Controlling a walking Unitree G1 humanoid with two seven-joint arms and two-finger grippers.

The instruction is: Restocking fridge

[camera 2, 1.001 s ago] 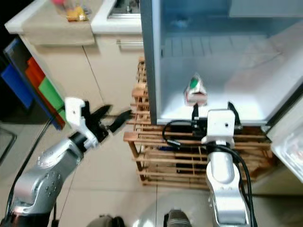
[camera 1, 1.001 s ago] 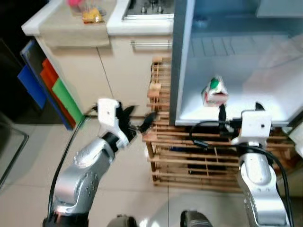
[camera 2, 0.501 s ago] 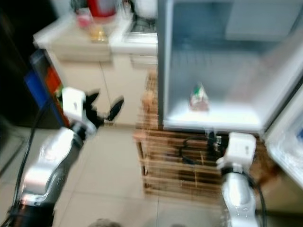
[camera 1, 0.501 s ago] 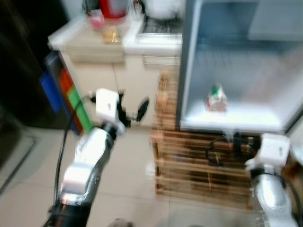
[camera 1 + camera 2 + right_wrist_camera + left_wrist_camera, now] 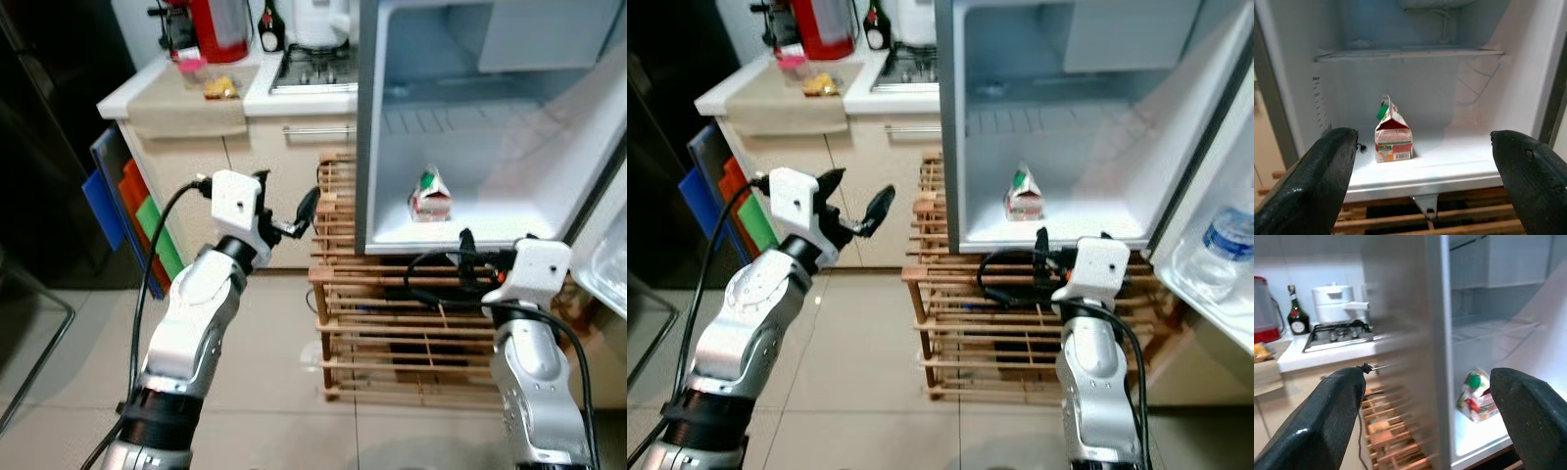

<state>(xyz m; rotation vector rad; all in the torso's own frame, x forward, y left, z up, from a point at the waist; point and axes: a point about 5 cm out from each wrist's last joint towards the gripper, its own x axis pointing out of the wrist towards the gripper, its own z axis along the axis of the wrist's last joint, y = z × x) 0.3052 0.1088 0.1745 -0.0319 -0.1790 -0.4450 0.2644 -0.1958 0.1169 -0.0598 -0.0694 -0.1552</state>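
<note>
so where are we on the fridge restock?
Done: one carton stands on the bottom floor of the open fridge, and a water bottle sits in the door shelf. In hand: nothing; the left gripper and right gripper are both open and empty. Left: the fridge shelf above the carton is bare.

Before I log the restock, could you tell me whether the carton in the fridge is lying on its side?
No, the carton stands upright on the fridge floor, its gabled top pointing up.
</note>
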